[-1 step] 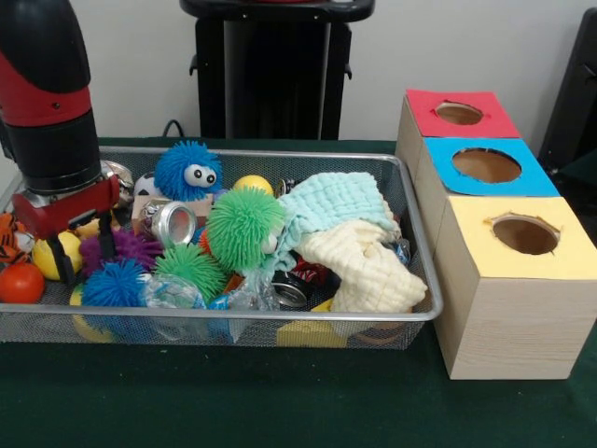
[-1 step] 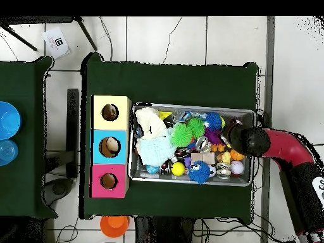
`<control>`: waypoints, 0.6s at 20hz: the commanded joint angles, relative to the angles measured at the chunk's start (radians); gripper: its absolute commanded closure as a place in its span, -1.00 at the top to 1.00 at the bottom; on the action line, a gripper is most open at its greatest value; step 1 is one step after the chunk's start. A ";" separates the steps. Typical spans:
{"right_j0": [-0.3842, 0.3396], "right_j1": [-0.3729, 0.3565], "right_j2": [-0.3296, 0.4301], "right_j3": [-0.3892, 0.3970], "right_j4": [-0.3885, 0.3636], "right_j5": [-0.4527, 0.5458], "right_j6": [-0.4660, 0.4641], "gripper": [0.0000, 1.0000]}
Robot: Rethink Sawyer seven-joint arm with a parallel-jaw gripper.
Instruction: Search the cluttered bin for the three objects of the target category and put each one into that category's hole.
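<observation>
Three holes wait in the box point(image 1: 504, 271); gripper point(image 1: 82, 250), jaws open, sits low at the bin's point(image 1: 410, 201) end farthest from it, over a purple spiky ball point(image 1: 131, 247). Close squarely on one toy only.

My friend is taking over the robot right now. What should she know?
Gripper: open, down in the end of the wire bin farthest from the boxes, holding nothing.
The bin is crowded: fuzzy balls, a blue cloth, a yellow cloth, cans and small balls.
Three boxes beside it: red hole, blue hole, yellow hole. From above, something seems to lie in each, though what is unclear.
Left: which category is the target isn't shown, so the count is unknown.
</observation>
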State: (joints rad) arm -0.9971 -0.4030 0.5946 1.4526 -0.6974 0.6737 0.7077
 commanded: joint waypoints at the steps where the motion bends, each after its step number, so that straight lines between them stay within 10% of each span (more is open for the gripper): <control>1: -0.025 0.047 0.030 0.047 0.016 -0.041 0.000 1.00; 12: -0.034 0.031 0.064 0.078 0.063 -0.041 -0.005 1.00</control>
State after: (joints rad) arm -1.0186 -0.3999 0.6027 1.4602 -0.6567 0.6485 0.7077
